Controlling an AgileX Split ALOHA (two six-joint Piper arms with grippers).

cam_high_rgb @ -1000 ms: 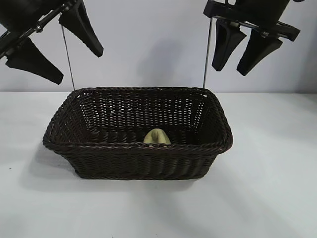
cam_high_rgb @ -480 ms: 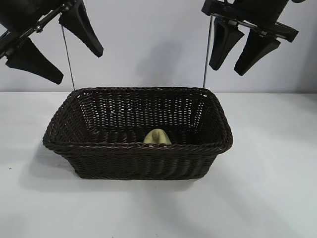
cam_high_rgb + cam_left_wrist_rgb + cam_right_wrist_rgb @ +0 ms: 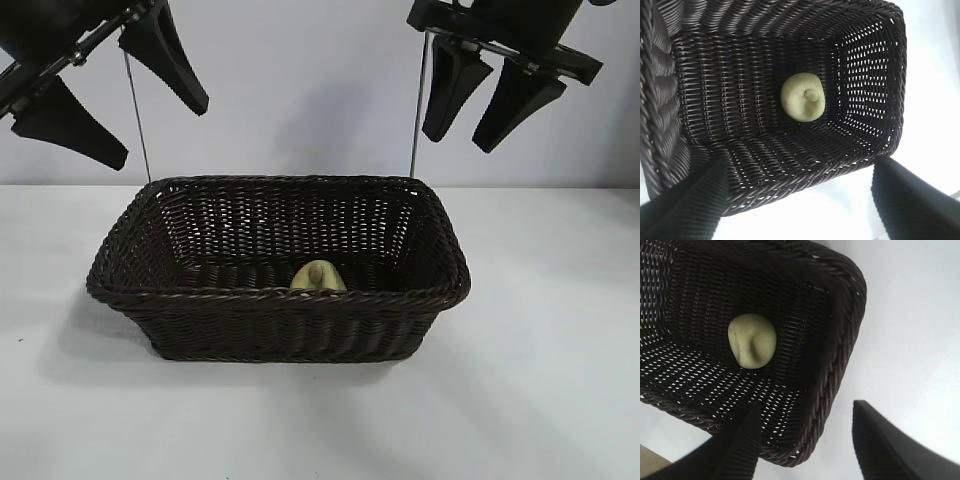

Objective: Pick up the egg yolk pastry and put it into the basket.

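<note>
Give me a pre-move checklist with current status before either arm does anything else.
1. Egg yolk pastry inside the basket: ok, it lies on the woven floor near the front wall.
2. Pastry free of any grip: ok, nothing touches it.
3. Left end effector open and empty: ok, raised above the basket's left rear corner.
4. Right end effector open and empty: ok, raised above the right rear corner.
5. Both end effectors clear of the basket rim: ok.
6. Basket sitting flat on the table: ok.
</note>
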